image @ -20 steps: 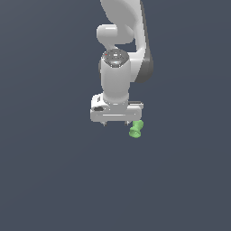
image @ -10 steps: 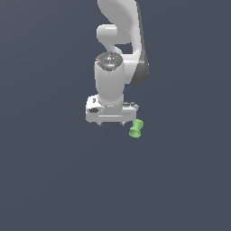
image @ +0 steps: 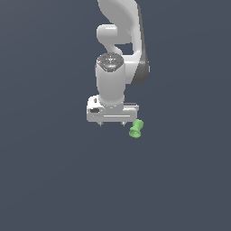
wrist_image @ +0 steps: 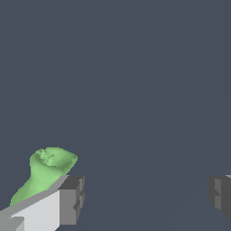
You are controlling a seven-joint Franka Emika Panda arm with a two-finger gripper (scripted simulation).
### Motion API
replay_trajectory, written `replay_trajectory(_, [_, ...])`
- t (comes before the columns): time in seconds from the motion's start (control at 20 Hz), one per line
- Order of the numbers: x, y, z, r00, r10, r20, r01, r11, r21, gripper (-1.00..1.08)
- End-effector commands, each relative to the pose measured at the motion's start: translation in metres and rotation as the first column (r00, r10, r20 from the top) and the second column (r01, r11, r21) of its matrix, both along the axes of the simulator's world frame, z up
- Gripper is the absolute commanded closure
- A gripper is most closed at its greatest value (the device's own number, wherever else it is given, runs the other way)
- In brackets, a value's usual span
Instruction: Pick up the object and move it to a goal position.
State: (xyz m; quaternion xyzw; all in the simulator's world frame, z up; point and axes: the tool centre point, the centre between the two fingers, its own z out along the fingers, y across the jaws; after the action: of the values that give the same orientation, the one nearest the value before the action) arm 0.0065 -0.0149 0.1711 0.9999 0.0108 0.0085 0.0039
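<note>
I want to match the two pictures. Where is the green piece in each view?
Exterior view: green piece sits just below the pincer, toward that view's right end.
Wrist view: green piece lies partly behind one finger, outside the gap.
Shared landmark: the pincer, jaws wide apart.

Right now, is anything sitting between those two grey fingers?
No. In the wrist view the gap is bare; the green piece sits outside it, behind one of the fingers.

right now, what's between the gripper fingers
Nothing: the gripper is open and only bare grey floor shows in the gap. The green piece sits outside it, behind one finger, which covers the piece's lower part, so contact there cannot be seen.
</note>
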Motion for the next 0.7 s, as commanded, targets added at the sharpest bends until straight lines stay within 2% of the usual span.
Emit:
replay_trajectory(0.0, [-0.001, 0.005, -0.003, 1.000, -0.014, -0.001, 0.014, 1.000, 0.001, -0.92])
replay_trajectory(0.65, [-0.020, 0.061, -0.029, 0.984, -0.177, -0.007, 0.177, 0.984, 0.007, -0.92])
